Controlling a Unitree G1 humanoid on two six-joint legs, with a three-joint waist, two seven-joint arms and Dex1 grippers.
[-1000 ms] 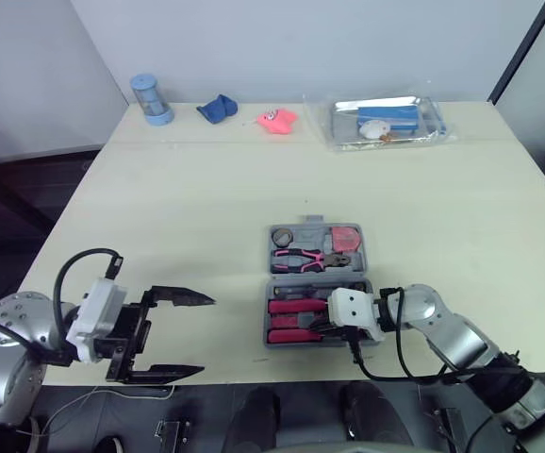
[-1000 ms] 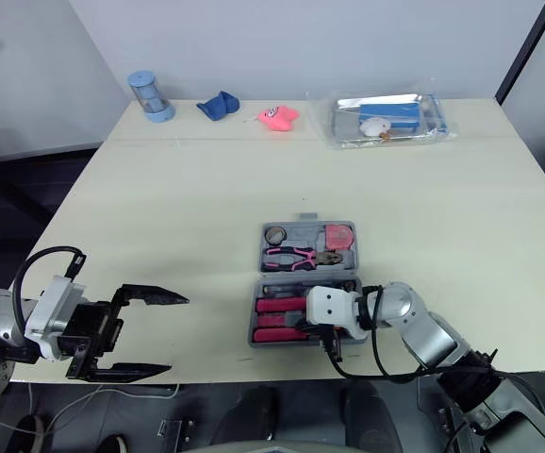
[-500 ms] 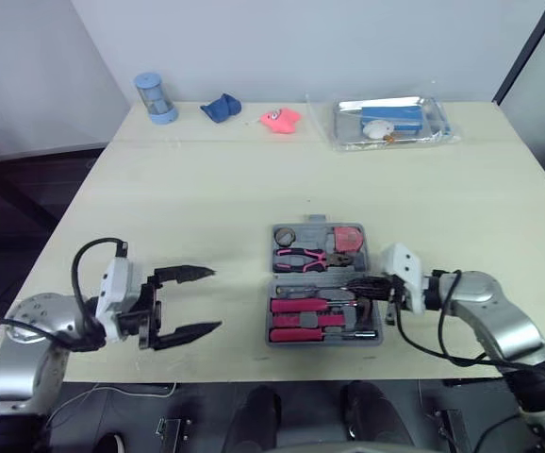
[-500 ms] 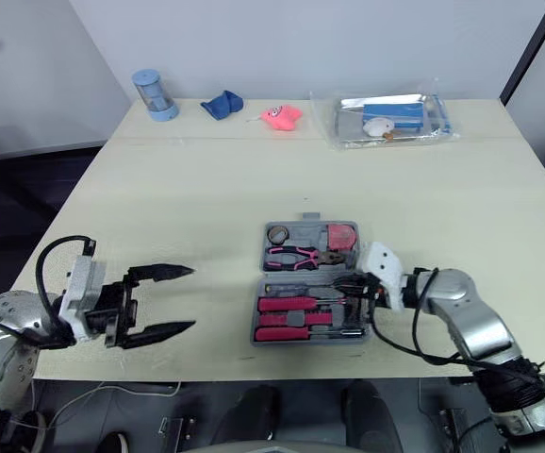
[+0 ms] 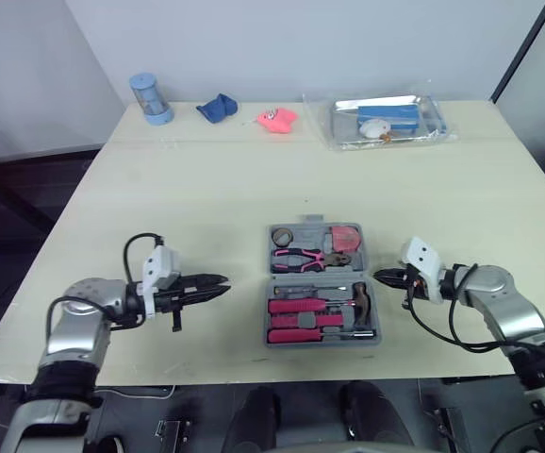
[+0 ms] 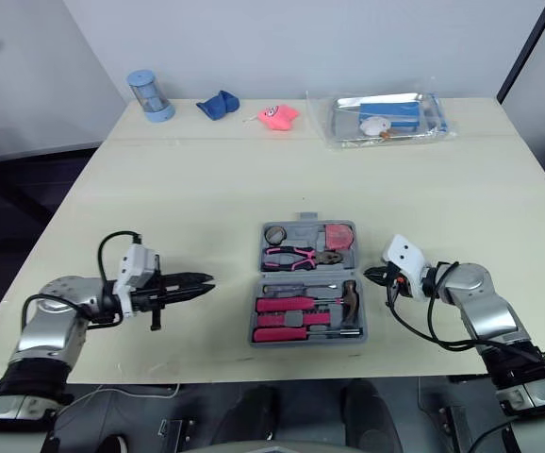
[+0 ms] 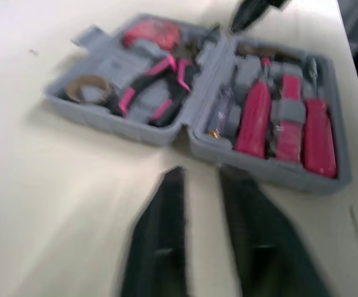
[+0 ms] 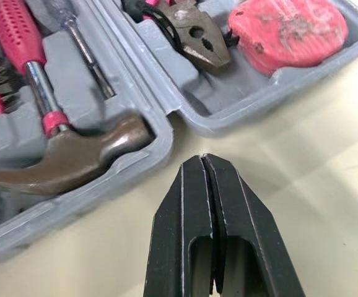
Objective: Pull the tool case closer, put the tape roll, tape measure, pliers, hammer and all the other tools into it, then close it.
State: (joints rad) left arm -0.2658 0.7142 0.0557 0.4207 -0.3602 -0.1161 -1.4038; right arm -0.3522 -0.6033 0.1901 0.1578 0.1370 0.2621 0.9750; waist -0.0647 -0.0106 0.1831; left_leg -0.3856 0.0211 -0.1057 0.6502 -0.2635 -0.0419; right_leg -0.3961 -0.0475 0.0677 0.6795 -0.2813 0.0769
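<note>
The grey tool case [image 5: 320,283] lies open near the table's front middle. Its far half holds the tape roll [image 5: 287,236], the pliers [image 5: 301,259] and the red tape measure [image 5: 346,236]. In the near half lie pink-handled screwdrivers [image 5: 301,308] and the hammer [image 5: 362,300]. My left gripper [image 5: 218,283] is almost shut, and empty, pointing at the case's left side from a short way off. My right gripper [image 5: 378,276] is shut and empty, its tip just off the case's right edge by the hammer head [image 8: 74,154] and the hinge.
Along the far edge stand a blue cup [image 5: 150,99], a blue cloth [image 5: 218,108], a pink toy [image 5: 277,118] and a clear plastic tray [image 5: 386,121] with items in it. The table's front edge runs just below the case.
My left gripper has closed most of the way and swung in toward the case's left side. My right gripper has drawn back from over the near half to the case's right edge.
</note>
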